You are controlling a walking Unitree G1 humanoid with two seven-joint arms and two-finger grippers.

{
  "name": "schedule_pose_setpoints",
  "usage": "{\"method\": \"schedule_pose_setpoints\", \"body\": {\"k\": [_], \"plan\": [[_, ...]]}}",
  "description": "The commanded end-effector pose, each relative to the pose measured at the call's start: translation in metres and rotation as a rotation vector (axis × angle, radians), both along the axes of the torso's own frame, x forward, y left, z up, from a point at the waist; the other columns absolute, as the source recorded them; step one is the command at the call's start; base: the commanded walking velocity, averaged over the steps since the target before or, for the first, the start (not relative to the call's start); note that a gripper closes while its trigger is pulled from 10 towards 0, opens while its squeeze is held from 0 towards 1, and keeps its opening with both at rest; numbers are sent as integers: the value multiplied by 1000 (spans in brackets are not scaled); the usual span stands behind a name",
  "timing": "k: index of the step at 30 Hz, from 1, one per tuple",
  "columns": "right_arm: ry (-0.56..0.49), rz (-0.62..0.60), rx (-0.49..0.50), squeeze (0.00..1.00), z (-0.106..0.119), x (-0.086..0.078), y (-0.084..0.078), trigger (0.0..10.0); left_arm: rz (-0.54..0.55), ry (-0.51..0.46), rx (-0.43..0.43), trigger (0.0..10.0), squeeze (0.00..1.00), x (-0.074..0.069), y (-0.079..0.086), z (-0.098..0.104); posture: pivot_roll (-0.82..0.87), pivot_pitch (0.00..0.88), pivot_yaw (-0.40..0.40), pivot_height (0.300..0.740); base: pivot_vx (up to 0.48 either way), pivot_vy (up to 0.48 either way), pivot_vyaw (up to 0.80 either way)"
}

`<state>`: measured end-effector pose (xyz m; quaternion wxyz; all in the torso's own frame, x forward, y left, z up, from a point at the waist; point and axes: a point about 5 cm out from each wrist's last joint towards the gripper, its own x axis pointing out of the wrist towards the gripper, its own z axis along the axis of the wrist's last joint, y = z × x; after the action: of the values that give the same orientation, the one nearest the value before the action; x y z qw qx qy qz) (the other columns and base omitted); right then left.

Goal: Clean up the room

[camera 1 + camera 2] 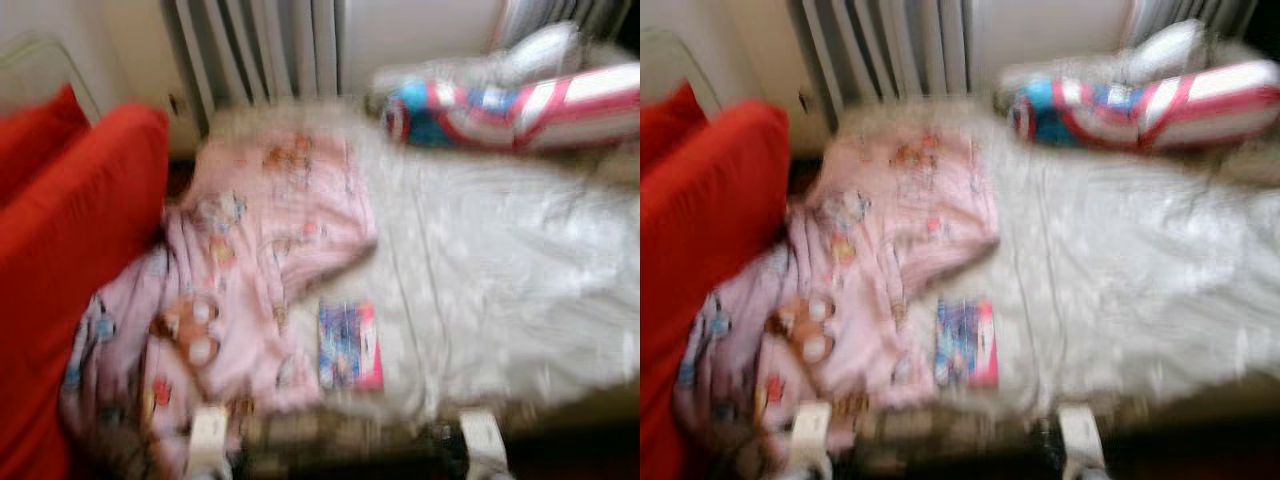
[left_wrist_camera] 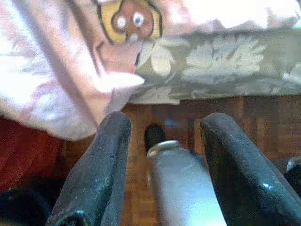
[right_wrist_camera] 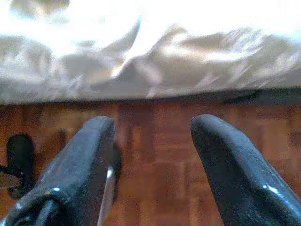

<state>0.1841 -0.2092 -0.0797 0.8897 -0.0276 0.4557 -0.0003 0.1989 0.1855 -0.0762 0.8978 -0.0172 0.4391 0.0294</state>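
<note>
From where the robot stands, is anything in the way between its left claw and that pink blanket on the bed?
Nothing visible. The left gripper hangs open over the wooden floor, just short of the pink cartoon-print blanket draped over the bed's edge.

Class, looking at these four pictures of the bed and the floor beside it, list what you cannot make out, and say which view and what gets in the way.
- Cover of the flat colourful item on the bed: head views, motion blur.
- Prints on the pink blanket: head views, blurred.
- Striped red, white and blue cushion: right end cut off by the picture's edge.
- Floor under the bed: wrist views, bed cover hangs over it.
</note>
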Motion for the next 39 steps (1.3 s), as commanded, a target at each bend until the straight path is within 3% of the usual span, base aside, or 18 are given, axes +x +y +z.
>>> {"method": "schedule_pose_setpoints", "body": {"k": [1,7,17,28,39], "plan": [[1,34,20,0,-1,1,11,10000,19,17,21,10000,0,-4,10,-1,-124,72,-18,740,281,0,800],[-9,38,27,0,-1,2,12,10000,25,5,13,10000,0,-4,11,-1,-129,72,-17,740,94,0,764],[-17,48,36,0,0,3,12,10000,23,9,13,10000,0,-6,10,-2,-131,73,-18,740,0,0,0],[-22,62,36,0,0,4,13,10000,19,15,15,10000,0,-7,11,-2,-131,74,-18,740,0,0,800],[-53,-47,82,0,0,3,13,10000,-12,-4,30,10000,0,-6,12,-1,-134,73,-14,740,0,0,73]]}}
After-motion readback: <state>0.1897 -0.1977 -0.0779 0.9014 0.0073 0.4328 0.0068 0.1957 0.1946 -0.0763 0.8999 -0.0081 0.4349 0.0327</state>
